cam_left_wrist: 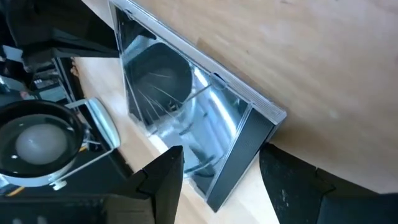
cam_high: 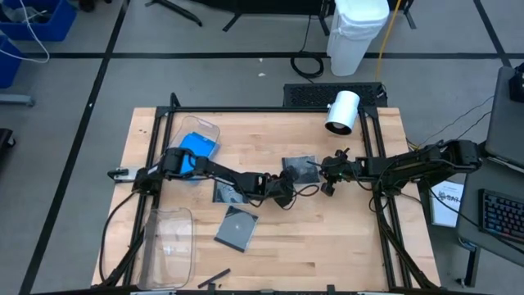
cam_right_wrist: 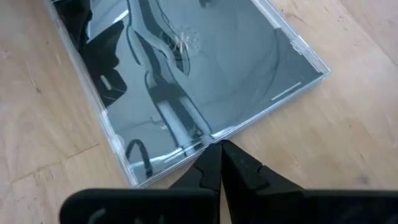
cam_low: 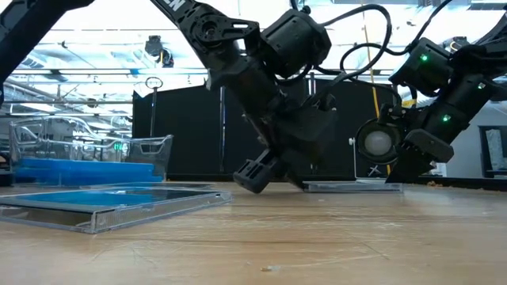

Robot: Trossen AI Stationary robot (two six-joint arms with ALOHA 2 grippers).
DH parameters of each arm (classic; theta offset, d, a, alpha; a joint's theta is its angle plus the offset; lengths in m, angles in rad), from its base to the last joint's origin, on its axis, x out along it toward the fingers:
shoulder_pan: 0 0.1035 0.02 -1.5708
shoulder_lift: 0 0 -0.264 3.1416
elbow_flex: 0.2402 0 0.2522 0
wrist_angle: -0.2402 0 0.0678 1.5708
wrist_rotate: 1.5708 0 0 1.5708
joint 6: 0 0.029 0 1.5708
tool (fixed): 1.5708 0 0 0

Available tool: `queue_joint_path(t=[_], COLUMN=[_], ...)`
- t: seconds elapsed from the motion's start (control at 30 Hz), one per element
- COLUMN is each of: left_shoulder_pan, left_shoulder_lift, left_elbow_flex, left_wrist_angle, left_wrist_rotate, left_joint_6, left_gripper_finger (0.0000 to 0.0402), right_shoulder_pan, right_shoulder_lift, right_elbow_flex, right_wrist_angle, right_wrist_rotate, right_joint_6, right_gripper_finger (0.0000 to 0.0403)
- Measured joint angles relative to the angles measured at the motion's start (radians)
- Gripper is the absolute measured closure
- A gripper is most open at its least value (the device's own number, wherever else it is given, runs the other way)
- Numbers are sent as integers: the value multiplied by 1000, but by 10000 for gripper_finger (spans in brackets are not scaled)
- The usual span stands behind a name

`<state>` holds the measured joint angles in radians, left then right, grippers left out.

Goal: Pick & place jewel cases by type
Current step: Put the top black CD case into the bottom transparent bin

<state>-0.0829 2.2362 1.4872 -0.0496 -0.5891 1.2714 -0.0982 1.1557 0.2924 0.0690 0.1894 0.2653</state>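
Note:
A grey, clear jewel case lies flat on the wooden table near its middle. My right gripper is shut, with its tips at the case's right-hand edge. My left gripper is open, and its two fingers stand on either side of the case's near corner. Two more grey cases lie on the table: one under my left arm, one nearer the front. Blue cases lie in a clear bin at the far left. My right gripper's shut fingertips meet the edge of the grey case, coming slanting down from the table's right side. The case lies flat on the table. My left gripper's fingers flank the case's corner; whether they touch it cannot be told.
An empty clear bin stands at the near left corner. A white cylinder sits on the frame at the far right. Bare wood lies at the near right. The table's black frame rails run along its edges.

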Motion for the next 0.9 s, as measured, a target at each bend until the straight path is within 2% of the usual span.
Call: queue_joint_path(t=[0.3,0.47,0.57,0.7,0.77,0.9], left_shoulder_pan=[-29,-46,-41,-27,-18,21], left_shoulder_lift=[-14,-55,-77,-87,-85,-85], left_elbow_flex=[0,8,15,14,13,12], left_wrist_angle=[34,131,208,311,350,381], left_wrist_rotate=[-4,36,27,-4,5,39], left_joint_6=[44,47,49,86,113,110], left_gripper_finger=[190,190,191,191,191,191], right_shoulder_pan=[0,0,0,3,3,6], right_shoulder_lift=[0,0,0,-3,0,3], right_elbow_flex=[0,0,0,10,6,6], right_wrist_angle=[-4,-6,3,77,101,225], right_wrist_rotate=[2,11,2,-51,-67,-170], right_joint_6=[7,7,10,11,11,3], right_gripper_finger=[399,399,399,399,399,399])
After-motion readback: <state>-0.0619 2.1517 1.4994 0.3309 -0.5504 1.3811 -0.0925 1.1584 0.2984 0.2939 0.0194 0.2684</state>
